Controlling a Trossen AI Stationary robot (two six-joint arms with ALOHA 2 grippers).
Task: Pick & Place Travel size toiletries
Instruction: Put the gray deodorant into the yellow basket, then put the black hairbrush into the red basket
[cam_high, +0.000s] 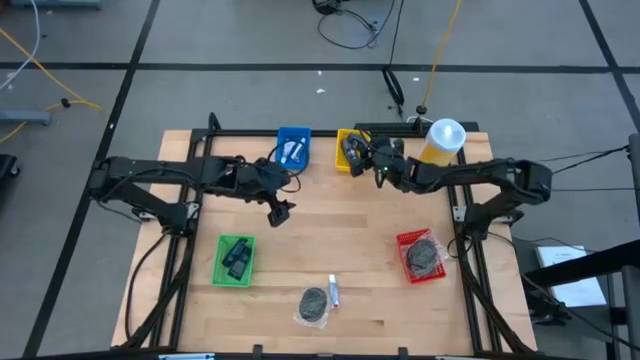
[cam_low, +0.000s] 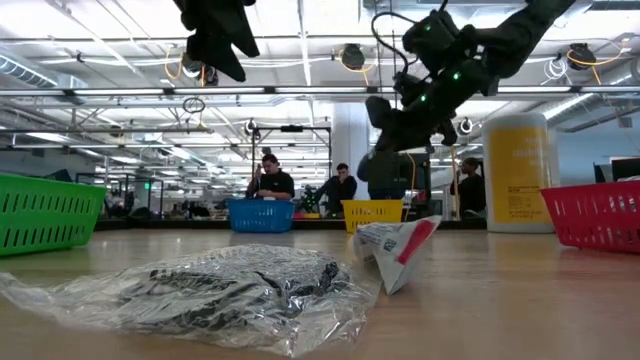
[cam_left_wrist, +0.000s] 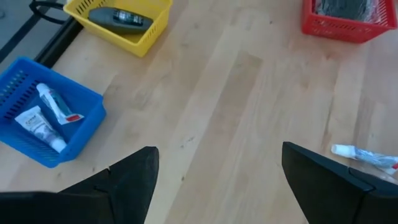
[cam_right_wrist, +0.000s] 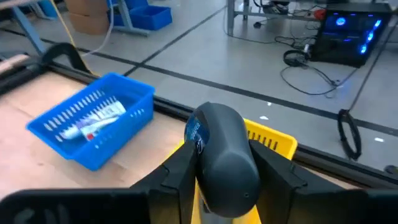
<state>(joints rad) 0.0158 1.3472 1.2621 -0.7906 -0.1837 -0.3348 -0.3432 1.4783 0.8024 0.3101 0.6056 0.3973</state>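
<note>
One white tube (cam_high: 333, 292) lies on the table near the near edge, beside a clear plastic bag (cam_high: 314, 305); it also shows as the tube (cam_left_wrist: 364, 155) in the left wrist view. Two more white tubes (cam_left_wrist: 50, 112) lie in the blue bin (cam_high: 293, 148). My left gripper (cam_high: 281, 212) hangs open above the table's middle, clear of everything. My right gripper (cam_high: 378, 170) is beside the yellow bin (cam_high: 350, 150), shut on a dark grey rounded object (cam_right_wrist: 224, 155). My right gripper pinches the dark grey rounded object between its two fingers (cam_right_wrist: 177, 177), one on each side of it. The object's rounded end (cam_right_wrist: 214, 124) sticks out past the fingertips. It is lifted clear, above the yellow bin's rim (cam_right_wrist: 273, 143).
A dark flat object (cam_left_wrist: 118, 18) lies in the yellow bin. A green bin (cam_high: 235, 260) sits near left, a red bin (cam_high: 422, 255) near right, both filled. A yellow bottle (cam_high: 443, 140) stands at the far right edge. Bare wood lies between the bins.
</note>
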